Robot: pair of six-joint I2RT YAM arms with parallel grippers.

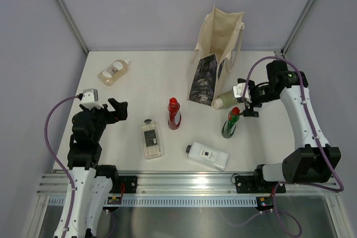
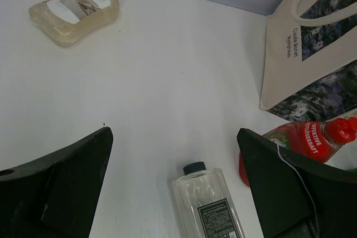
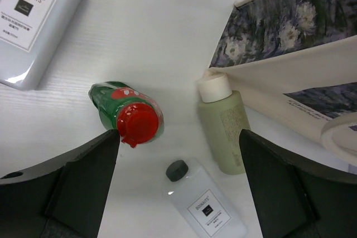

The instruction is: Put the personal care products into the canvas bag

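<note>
White plastic with a grey cap is seen below the right gripper (image 3: 178,136). A small white bottle (image 3: 207,209) is laid flat on the table (image 3: 139,37), right under the gap between the jaws. These jaws are spread wide and nothing is held in them. The bottle's long side is slanted across the gap, with the cap turned away from the wrist. The wrist may need to be turned a little before the bottle can be pinched well.

Just past the left fingertip, the dark green bottle (image 3: 125,116) is stood upright with its red cap on top. Just past the right fingertip, the pale green bottle (image 3: 223,132) is laid down with its white cap pointed away. It is pressed close to the foot of the canvas bag (image 3: 290,76). The bag is stood upright beyond it, and its mouth is seen open at the top in the top view. The right arm is bent forward with its wrist tipped down, and it is judged the nearer arm to the bag.

The left gripper (image 2: 174,132) is also spread wide and empty. The clear bottle (image 2: 209,207) is laid between its jaws, cap pointed away. The red bottle (image 2: 304,140) is seen beside its right finger. The peach bottle (image 2: 75,12) is far ahead on the left. This arm is folded low, well apart from the bag.
</note>
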